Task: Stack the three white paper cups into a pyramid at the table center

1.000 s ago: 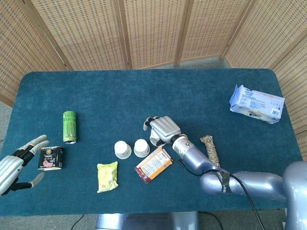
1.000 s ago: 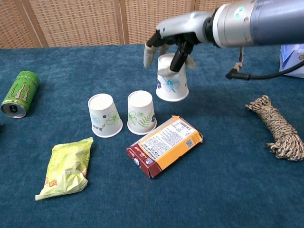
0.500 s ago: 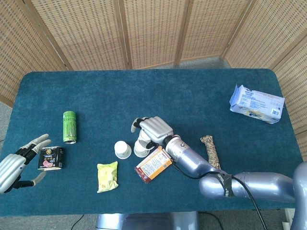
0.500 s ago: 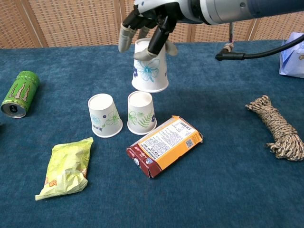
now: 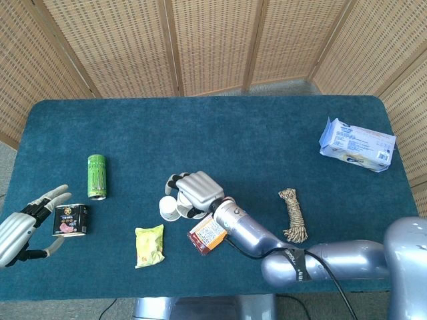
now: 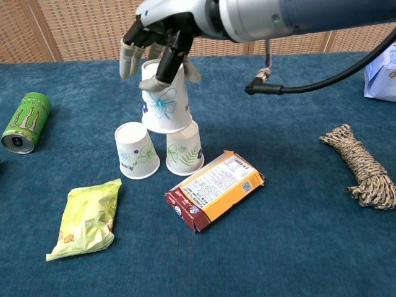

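The head view looks steeply down from high above the near edge, taking in the whole blue table with the wicker screen along the top of the frame. The chest view sits low and close, angled down across the cloth — the screen only a strip at the top. Both share the middle ground: the paper cups, orange box, yellow packet, rope and green can.
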